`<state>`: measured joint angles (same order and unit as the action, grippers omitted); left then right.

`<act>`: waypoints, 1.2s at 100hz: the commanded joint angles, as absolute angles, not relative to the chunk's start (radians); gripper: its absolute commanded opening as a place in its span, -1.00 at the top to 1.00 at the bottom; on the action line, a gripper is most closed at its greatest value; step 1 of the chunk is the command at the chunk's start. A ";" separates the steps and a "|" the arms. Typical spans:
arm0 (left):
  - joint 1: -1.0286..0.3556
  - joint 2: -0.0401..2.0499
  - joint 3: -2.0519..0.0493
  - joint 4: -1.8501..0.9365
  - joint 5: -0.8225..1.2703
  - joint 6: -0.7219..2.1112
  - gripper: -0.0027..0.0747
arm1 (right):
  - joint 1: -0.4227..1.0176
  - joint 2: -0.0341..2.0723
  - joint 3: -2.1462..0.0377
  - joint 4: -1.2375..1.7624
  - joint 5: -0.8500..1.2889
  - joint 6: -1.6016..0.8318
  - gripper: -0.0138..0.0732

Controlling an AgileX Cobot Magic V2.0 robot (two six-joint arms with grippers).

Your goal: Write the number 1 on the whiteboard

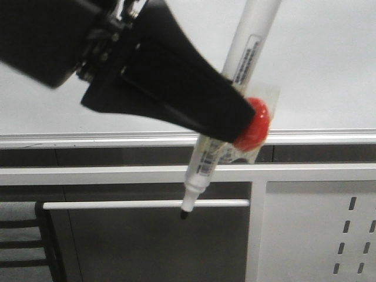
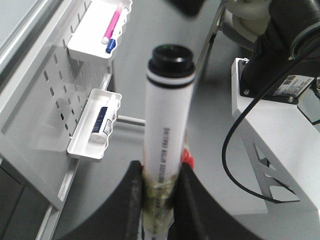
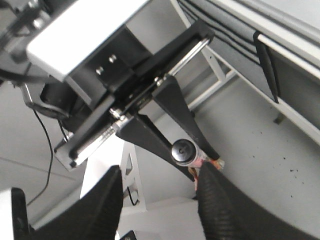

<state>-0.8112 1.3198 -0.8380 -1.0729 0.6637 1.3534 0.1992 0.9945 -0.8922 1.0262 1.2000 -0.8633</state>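
My left tool (image 1: 232,132) is pinching the marker (image 1: 226,106), tip down and slanted, in front of the whiteboard (image 1: 329,59) and its rail (image 1: 88,140). I see no stroke on the board. My right tool (image 3: 160,200) has its fingers spread, holding nothing. Trays on the panel (image 2: 50,95) hold pens.

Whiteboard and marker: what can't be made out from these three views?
- Whiteboard, front view: the left gripper and marker cover much of it, so whether any stroke exists there is hidden.
- Marker's label text: too blurred to read in the front and left wrist views.
- Marker tip: hidden below the jaws in the left wrist view.
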 commanded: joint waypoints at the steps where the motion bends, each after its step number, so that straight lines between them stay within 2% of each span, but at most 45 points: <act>1: -0.821 1.306 -0.889 -1.093 0.694 1.352 0.98 | 0.221 1.009 -0.942 1.056 1.184 -0.882 -0.03; 63: -0.821 1.323 -0.897 -1.079 0.687 1.352 0.98 | 0.285 1.114 -0.989 1.040 1.207 -0.882 -0.03; 76: -0.821 1.323 -0.897 -1.080 0.682 1.352 0.98 | 0.285 1.114 -0.989 1.033 1.226 -0.882 0.25; 80: -0.821 1.323 -0.897 -1.082 0.682 1.352 0.98 | 0.285 1.114 -0.989 1.031 1.231 -0.882 0.28; 91: -0.821 1.323 -0.897 -1.082 0.680 1.352 0.98 | 0.285 1.114 -0.989 1.029 1.233 -0.882 0.22; 111: -0.821 1.323 -0.897 -1.082 0.680 1.352 0.98 | 0.285 1.114 -0.989 1.029 1.236 -0.875 -0.16; 120: -0.821 1.323 -0.897 -1.082 0.680 1.352 0.98 | 0.285 1.114 -0.989 1.029 1.226 -0.875 -0.19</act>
